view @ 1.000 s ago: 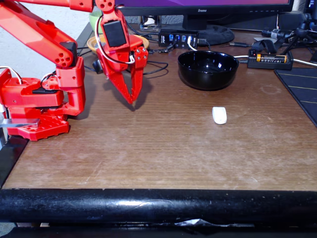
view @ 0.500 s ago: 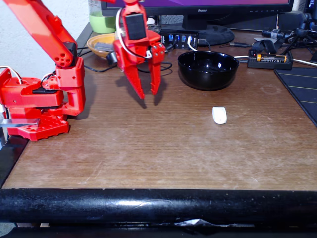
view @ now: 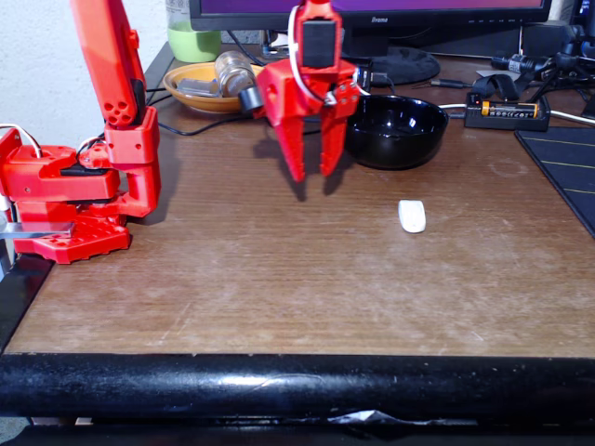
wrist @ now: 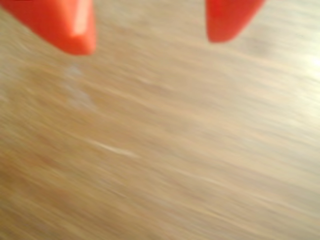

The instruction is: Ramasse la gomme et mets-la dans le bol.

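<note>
Scuffed brown desk [view: 279,279], monitor stand and cables at the back: seen from the fixed view, the red arm's gripper [view: 313,175] has swung across the desk over the past second, from close to its own base at the left to a spot just left of the black bol [view: 391,130], lifting as it went. Its two fingers, nearly together a second ago, now stand slightly spread, tips pointing down above the wood, holding nothing. The white gomme [view: 412,216] has not moved; it lies flat on the desk in front of the bol and lower right of the gripper, apart from both. The approach is under way, by this reading, and the pick-up has not begun. The upper arm rises almost vertically from the base [view: 74,200], with the forearm out of frame above and the wrist dropping straight down. An orange dish [view: 200,98] sits behind.

From the wrist view, the gripper [wrist: 150,30] shows as two red fingertips parted over streaked, motion-blurred wood grain.
</note>
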